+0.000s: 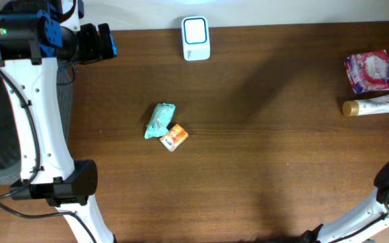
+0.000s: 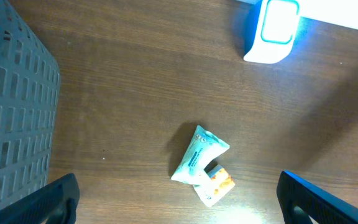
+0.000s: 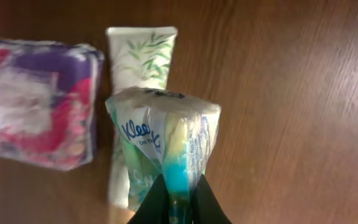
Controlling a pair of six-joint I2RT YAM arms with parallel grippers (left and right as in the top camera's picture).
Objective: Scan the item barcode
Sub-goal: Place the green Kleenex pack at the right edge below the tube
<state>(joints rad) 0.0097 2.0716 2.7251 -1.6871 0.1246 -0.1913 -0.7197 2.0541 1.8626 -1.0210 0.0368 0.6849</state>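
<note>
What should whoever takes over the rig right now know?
Left gripper: open, empty, beside the grey mesh basket.
Right gripper: shut on a clear-wrapped Kleenex tissue pack, above the white leaf-print tube at the table's right end.
White blue-lit scanner: far edge, centre.
Done: pack picked up.
To do: release it at the table's right end.

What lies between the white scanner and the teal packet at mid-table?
Nothing: only bare wooden table separates the scanner from the teal packet, as overhead and left wrist views both show.
</note>
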